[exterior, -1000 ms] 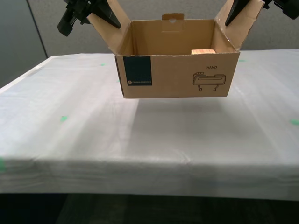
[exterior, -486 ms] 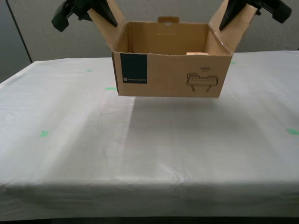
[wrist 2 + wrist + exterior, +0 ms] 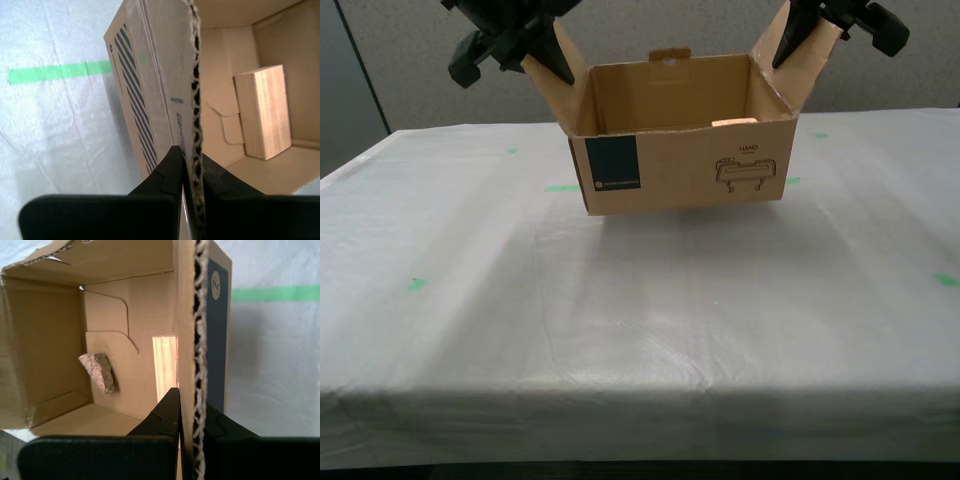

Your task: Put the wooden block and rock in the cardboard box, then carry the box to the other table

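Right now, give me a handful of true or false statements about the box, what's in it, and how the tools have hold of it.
1. The cardboard box lies on its side. False: it is upright with its top open.
2. The wooden block is inside the box. True.
3. The rock sits out on the white table. False: the first wrist view shows it inside the box.
4. My first tool is shut on an edge of the box's cardboard. True.
5. My second tool hangs open, clear of the box. False: it is clamped on a cardboard edge too.
6. Green tape marks show on the table. True.
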